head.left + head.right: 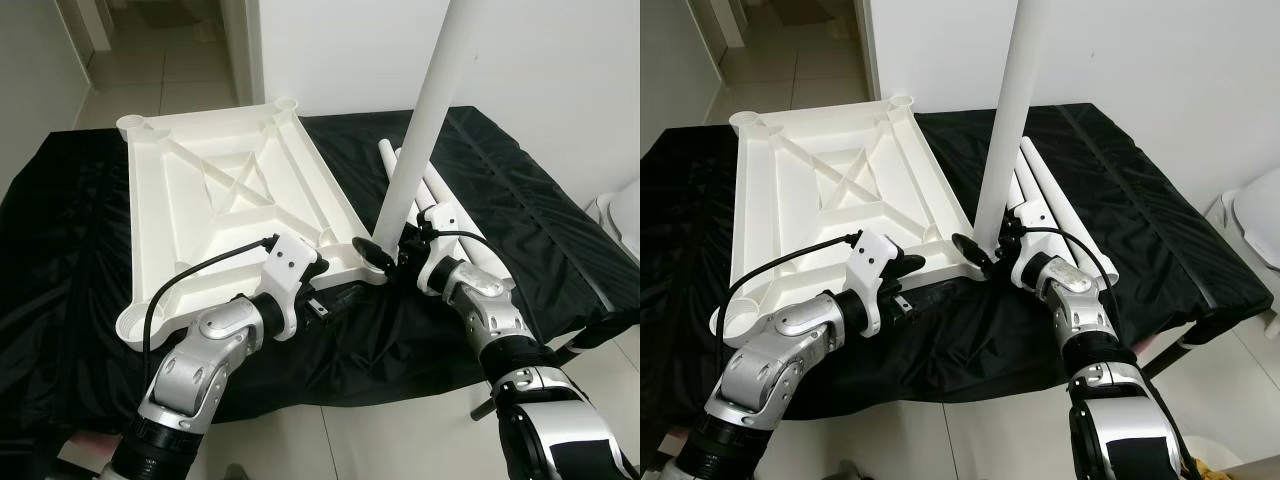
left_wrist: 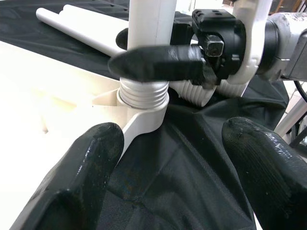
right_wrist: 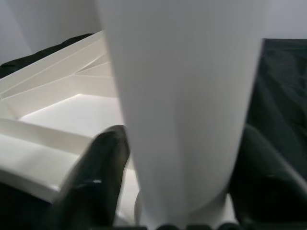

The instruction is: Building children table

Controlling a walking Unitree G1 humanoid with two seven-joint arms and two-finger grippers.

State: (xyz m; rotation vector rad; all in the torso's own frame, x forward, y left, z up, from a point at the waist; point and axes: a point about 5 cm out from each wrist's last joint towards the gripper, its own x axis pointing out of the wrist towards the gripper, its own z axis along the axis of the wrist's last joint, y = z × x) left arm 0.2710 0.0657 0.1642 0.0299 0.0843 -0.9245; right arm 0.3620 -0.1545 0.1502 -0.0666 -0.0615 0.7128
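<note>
Gripping the upright white leg at the upturned tabletop's near-right corner socket, the right gripper risks cross-threading it if tilted, while the left gripper waits, jaws apart.

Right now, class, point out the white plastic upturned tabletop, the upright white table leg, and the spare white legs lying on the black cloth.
White plastic upturned tabletop (image 1: 230, 190), left eye view, cross-braced underside.
Upright white table leg (image 1: 425, 120), left eye view, mid-shaft.
Spare white legs (image 1: 1055, 205), right eye view, mid-length.
</note>
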